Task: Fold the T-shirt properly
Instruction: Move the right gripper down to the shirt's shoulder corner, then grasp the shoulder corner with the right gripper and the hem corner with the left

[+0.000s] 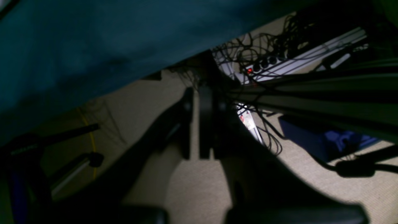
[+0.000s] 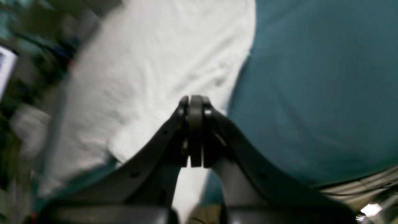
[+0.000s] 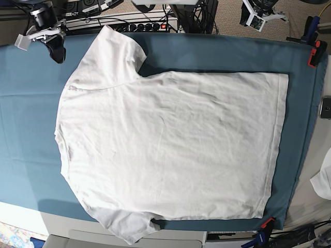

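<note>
The white T-shirt (image 3: 170,139) lies spread flat on the teal cloth sheet (image 3: 26,124), collar end to the left and hem to the right. One sleeve (image 3: 116,49) points to the far edge, the other (image 3: 126,225) hangs over the near edge. My right gripper (image 3: 56,50) hovers over the teal sheet just left of the far sleeve. In the right wrist view it (image 2: 196,130) is shut and empty, with the T-shirt (image 2: 149,68) beyond it. My left gripper (image 1: 196,124) is off the table, over carpet and cables, its fingers almost together and holding nothing. The left arm (image 3: 260,14) sits at the far right.
A power strip (image 3: 147,26) and cable tangle (image 1: 264,46) lie behind the table's far edge. Orange clamps (image 3: 315,51) (image 3: 267,223) pin the sheet at the right corners. A phone (image 3: 326,107) and a small white fabric scrap (image 3: 323,181) lie at the right edge.
</note>
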Action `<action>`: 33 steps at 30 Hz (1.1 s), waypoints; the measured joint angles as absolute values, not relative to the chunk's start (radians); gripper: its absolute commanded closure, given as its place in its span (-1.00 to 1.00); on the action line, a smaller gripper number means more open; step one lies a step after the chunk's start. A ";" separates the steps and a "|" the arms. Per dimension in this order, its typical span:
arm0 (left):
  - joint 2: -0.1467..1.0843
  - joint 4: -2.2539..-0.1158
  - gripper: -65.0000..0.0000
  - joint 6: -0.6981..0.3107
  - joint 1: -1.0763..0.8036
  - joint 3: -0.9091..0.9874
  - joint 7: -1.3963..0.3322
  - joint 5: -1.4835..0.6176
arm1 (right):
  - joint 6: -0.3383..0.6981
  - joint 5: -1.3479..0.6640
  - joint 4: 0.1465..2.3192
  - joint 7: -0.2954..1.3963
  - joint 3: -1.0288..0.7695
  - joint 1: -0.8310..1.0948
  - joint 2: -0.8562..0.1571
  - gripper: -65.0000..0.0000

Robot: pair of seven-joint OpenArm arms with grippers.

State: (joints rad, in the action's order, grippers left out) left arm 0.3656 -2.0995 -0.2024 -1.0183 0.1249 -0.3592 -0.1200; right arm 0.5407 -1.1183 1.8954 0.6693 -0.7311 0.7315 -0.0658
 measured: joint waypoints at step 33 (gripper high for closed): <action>0.380 -2.098 0.93 -0.204 -0.997 0.125 -0.367 -0.120 | 0.458 -1.010 1.699 0.647 -0.559 0.621 0.038 0.15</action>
